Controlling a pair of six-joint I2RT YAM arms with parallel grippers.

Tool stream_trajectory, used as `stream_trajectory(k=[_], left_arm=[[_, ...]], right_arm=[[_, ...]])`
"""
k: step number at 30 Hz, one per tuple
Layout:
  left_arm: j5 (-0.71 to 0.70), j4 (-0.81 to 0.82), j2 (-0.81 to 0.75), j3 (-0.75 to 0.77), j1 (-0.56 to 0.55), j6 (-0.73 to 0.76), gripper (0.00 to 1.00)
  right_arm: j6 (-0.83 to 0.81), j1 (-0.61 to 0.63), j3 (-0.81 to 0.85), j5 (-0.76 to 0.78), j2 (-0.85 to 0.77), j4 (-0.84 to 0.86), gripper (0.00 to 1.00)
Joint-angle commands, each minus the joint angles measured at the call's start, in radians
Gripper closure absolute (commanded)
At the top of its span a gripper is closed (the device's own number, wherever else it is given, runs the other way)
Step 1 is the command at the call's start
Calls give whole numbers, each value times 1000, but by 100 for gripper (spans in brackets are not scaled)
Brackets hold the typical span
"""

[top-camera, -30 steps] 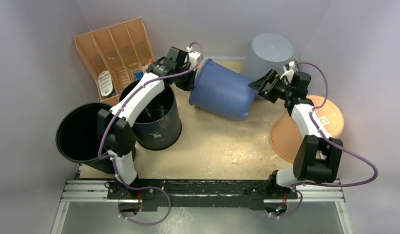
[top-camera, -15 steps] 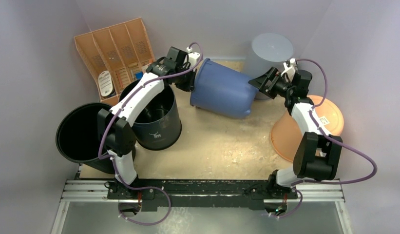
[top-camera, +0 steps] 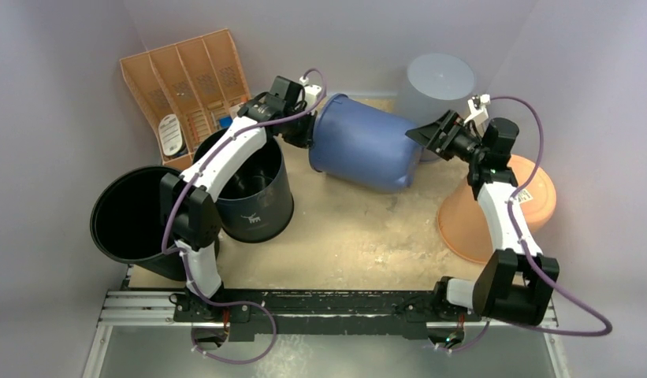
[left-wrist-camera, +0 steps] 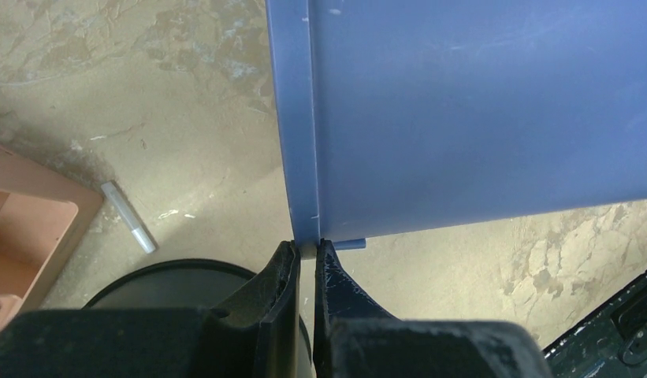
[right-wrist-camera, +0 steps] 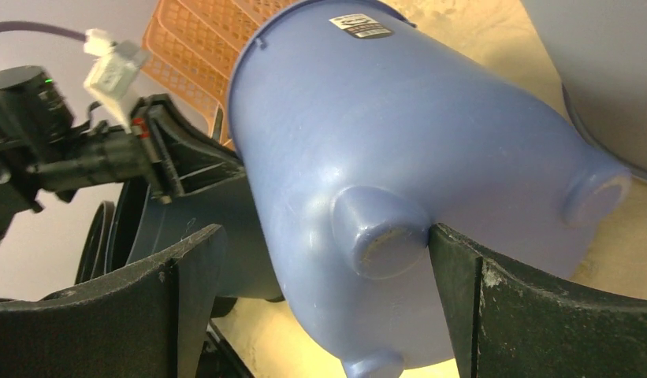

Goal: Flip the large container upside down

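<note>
container [top-camera: 363, 153] lies sideways; left gripper [left-wrist-camera: 307, 250] clamps its rim; right gripper [right-wrist-camera: 320, 235] spread wide nr base.

Bench [top-camera: 343, 236] centre lay open; blue bin [top-camera: 367, 150] spanned the rear, dark bin [top-camera: 265, 206] left, grey bin [top-camera: 440, 79] behind, orange bowl [top-camera: 460, 222] right

Tabletop [top-camera: 343, 236]: mottled tan, scuffed. Below and left of my left gripper [left-wrist-camera: 306, 250] a white marker [left-wrist-camera: 129, 228] lies flat, near a corner of the orange organiser [top-camera: 182, 83]. Dark bin [top-camera: 253, 201] and black bin [top-camera: 127, 220] stand on my base side of that gripper. Beyond my right gripper [top-camera: 424, 135], a grey bin [top-camera: 438, 79]; on its base side, an upturned orange basin [top-camera: 460, 224].
</note>
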Motion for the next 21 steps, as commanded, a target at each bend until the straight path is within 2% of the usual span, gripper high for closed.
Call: stream_trajectory(k=[1,11,15,21], left_arm=[[94,105,21,30,-38,-48,100],[135,169,88,34,-49,-97,100],[155,185,110,29,-83,-110,100],[182,203,151,38,-150,-116,100]], right_arm=[[19,24,32,-133,-92,-36,0],[-47,39,118,-66,-165,-221,0],[-42,39,116,-72,-188,-233,0],[-89,39,137,-13,-241,-347,0]])
